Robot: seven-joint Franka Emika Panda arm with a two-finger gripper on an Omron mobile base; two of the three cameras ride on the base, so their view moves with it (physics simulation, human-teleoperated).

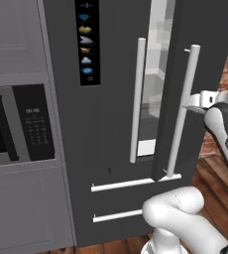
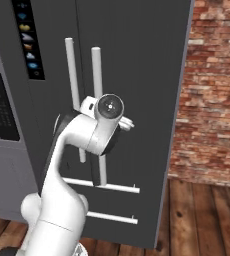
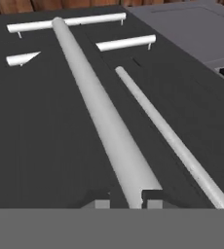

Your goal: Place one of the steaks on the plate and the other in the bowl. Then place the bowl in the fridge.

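The tall dark-grey fridge (image 1: 116, 124) stands in front of me, its right door swung slightly ajar so a strip of white interior (image 1: 154, 74) shows. My gripper (image 1: 193, 102) is shut on the right door's long silver handle (image 1: 183, 129) at about mid-height. In the hand view the two fingertips (image 3: 153, 197) sit either side of that handle (image 3: 99, 107). The right base view shows the hand (image 2: 94, 107) pressed against the same handle (image 2: 98, 75). The steaks, the plate and the bowl are out of view.
The left door's handle (image 1: 137, 99) runs parallel, close by. Two drawer handles (image 1: 121, 184) lie below. A built-in black microwave (image 1: 17, 124) sits to the left. A brick wall (image 2: 212, 100) and wooden floor (image 2: 202, 215) lie to the right.
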